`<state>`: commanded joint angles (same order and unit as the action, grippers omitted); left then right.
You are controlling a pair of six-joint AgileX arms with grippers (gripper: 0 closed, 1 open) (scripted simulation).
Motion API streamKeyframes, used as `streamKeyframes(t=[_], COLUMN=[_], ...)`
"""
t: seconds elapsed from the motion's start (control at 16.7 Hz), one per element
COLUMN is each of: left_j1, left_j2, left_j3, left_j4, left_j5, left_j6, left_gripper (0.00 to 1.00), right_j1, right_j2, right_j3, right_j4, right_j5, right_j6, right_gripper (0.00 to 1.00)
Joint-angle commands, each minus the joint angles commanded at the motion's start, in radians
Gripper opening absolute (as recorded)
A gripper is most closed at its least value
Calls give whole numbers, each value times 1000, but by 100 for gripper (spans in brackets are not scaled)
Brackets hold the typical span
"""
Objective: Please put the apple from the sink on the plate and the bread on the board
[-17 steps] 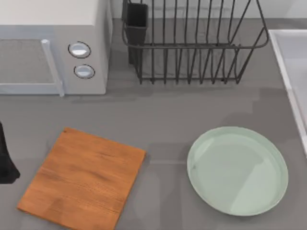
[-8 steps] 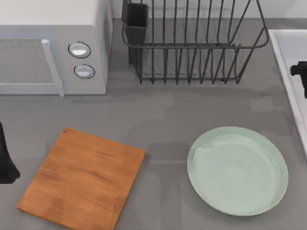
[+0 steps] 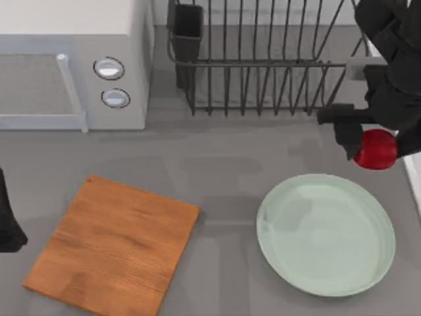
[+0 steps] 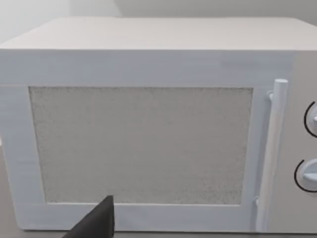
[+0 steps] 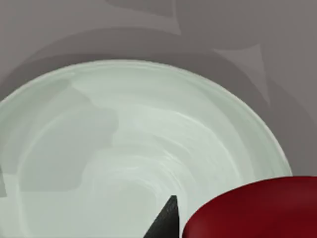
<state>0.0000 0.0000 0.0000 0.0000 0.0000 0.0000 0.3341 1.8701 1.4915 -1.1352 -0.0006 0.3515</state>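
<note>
1. Right gripper (image 3: 376, 146): closed on the apple (image 3: 376, 149), which sits between its dark fingers. In the top view it hangs above the grey counter, just beyond the far right rim of the plate (image 3: 276, 197).
2. Apple: small, glossy, red and roundish. In the right wrist view the apple (image 5: 252, 210) appears close up, with a dark fingertip (image 5: 166, 218) beside it and the plate (image 5: 148, 99) below.
3. Plate: large, round, pale mint-green, with a shallow raised rim; nothing lies in it. Soft grey shadows fall across its inner surface.
4. Board (image 3: 115, 243): flat, rectangular, orange-brown wood with visible grain, lying at an angle well to the left of the plate; its surface is bare.
5. Dish rack (image 3: 263, 59): dark wire basket beyond the plate, with a dark cup-like holder (image 3: 187, 29) at its left end.
6. Microwave (image 3: 72, 66): pale box with two round knobs, beyond the board. The left wrist view shows the microwave (image 4: 143, 144) from the front, with a speckled door panel and an upright bar handle.
7. Left gripper (image 3: 8, 224): parked at the table's left edge, beside the board; whether its fingers are apart cannot be told.
</note>
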Motion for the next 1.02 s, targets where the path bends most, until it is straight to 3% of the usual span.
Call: streamKeyframes(t=[0.36, 0.78, 1.02], left_j1=[0, 0, 0], left_j2=[0, 0, 0], left_j3=[0, 0, 0], left_j4=[0, 0, 0], left_j5=[0, 0, 0], left_j6=[0, 0, 0], left_gripper=[100, 100, 100], right_j1=[182, 211, 211], right_j2=[-67, -78, -78], right_j3=[-45, -53, -53], right_j4=[-71, -82, -82], right_j5=[1, 1, 1], right_j6=[179, 207, 207], right_gripper=[0, 0, 30])
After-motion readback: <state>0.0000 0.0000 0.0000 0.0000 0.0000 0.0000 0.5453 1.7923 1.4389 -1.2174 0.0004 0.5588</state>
